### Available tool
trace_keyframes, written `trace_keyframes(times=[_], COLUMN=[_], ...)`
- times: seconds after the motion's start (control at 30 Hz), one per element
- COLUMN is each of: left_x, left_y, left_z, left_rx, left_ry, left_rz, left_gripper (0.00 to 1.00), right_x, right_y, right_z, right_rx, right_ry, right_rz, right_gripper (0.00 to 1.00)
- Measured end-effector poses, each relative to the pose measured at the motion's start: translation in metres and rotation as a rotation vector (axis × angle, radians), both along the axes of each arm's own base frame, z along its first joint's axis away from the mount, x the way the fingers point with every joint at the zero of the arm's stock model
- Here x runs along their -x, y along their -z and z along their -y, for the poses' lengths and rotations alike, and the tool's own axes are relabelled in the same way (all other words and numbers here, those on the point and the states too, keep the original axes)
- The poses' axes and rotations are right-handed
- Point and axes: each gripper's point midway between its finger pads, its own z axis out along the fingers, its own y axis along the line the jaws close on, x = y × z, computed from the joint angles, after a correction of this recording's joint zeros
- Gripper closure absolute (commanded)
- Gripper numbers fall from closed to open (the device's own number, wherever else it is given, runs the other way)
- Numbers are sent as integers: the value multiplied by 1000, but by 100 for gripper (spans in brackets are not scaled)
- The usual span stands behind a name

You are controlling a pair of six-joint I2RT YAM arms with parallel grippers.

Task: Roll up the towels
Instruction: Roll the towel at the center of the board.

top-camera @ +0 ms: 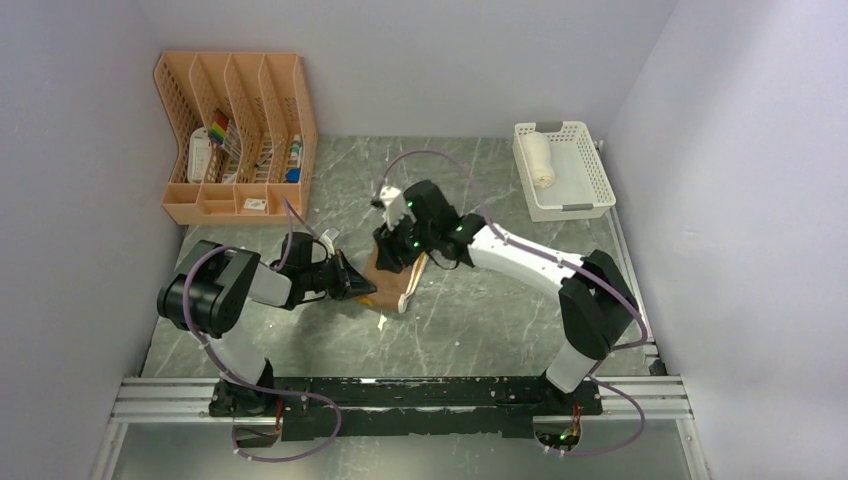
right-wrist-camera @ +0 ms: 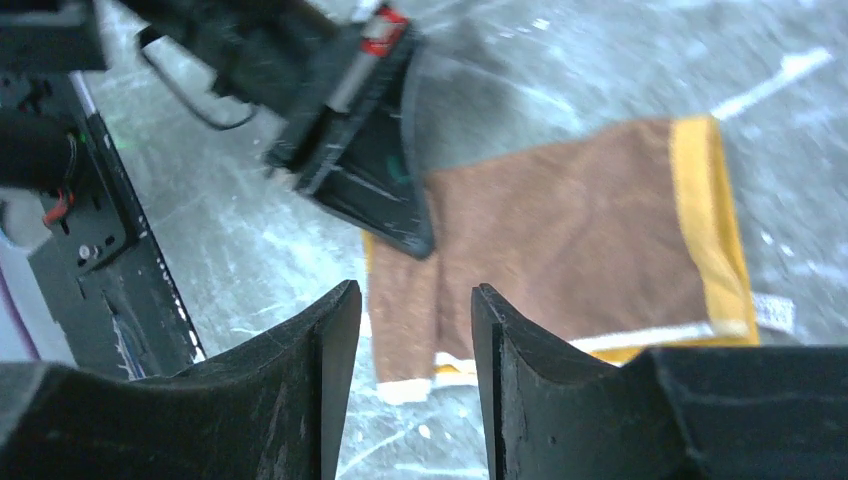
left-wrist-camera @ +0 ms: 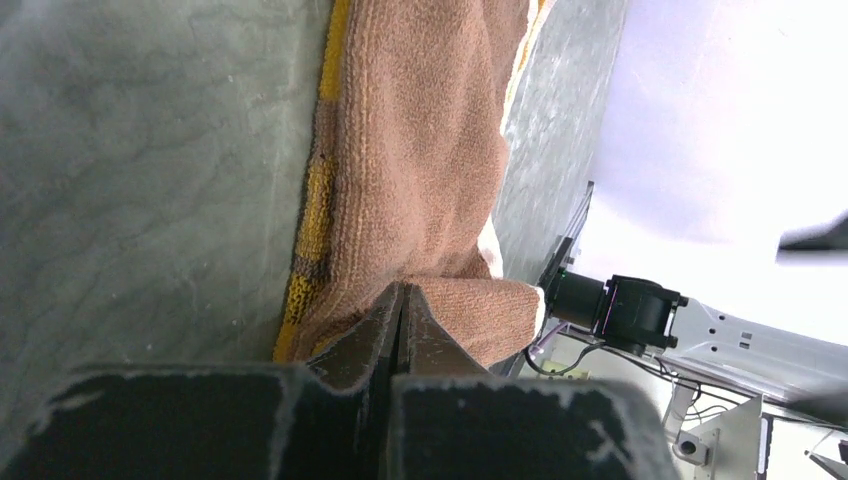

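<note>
Unfolding is risked: the brown towel (right-wrist-camera: 580,230) is pinched only by the closed left tool (left-wrist-camera: 402,292), while the right tool (right-wrist-camera: 412,295), parted and empty, is held above it.

We see a peach-coloured slotted file organizer (top-camera: 235,135) standing at the far left corner of the grey marbled table (top-camera: 480,330), against the left wall. Its upright slots hold a few small things we cannot name, one striped in rainbow colours (top-camera: 219,130); a small card (top-camera: 255,204) lies in its low front tray. At the far right, near the other wall, we find a white plastic mesh basket (top-camera: 600,175). Pale lavender walls (top-camera: 420,60) close in three sides, and silver metal rails (top-camera: 160,398) run along the near edge
</note>
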Motion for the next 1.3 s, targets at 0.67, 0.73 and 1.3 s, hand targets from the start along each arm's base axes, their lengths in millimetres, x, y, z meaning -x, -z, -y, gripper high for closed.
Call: trace_keyframes(times=[0.67, 0.73, 1.3], left_x=[-1, 0, 0], left_y=[2, 2, 3], left_z=[2, 1, 1], left_rx=[3, 1, -10], left_ry=[22, 24, 35], left_rz=[-1, 0, 0], left_gripper=[93, 93, 93], right_x=[71, 72, 53], right_y=[89, 95, 88], right_z=[7, 12, 26], right_rx=[159, 164, 234], right_ry=[-141, -125, -7], right_rz=[146, 135, 183], right_gripper=[70, 73, 55])
